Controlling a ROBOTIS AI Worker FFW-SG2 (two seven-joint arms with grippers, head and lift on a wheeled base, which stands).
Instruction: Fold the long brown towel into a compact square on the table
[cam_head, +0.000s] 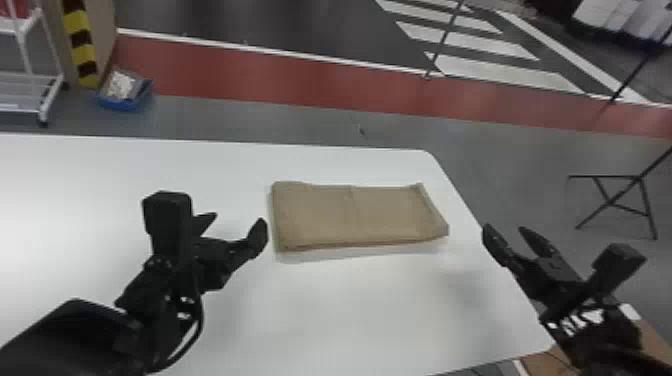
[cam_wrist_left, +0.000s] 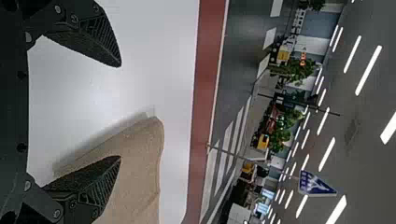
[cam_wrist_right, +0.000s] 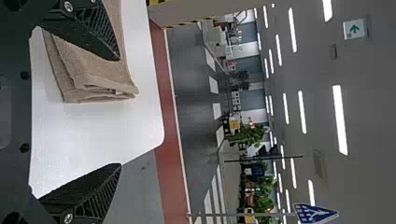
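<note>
The brown towel (cam_head: 357, 215) lies folded as a flat, wide rectangle on the white table, its layered edges showing on the right. My left gripper (cam_head: 235, 227) is open just left of the towel, with nothing between its fingers. In the left wrist view the left gripper (cam_wrist_left: 119, 112) stands apart, one finger in front of the towel (cam_wrist_left: 140, 172). Past the towel's right end, over the table's right edge, my right gripper (cam_head: 506, 235) is open and holds nothing. The right wrist view has the right gripper (cam_wrist_right: 119, 112) spread wide, one finger overlapping the towel (cam_wrist_right: 93, 70).
The white table (cam_head: 350, 310) reaches left and toward me, and its right edge runs beneath the right gripper. On the floor beyond are a blue container (cam_head: 125, 92) and a white cart (cam_head: 30, 75). A black metal stand (cam_head: 615, 200) is at the right.
</note>
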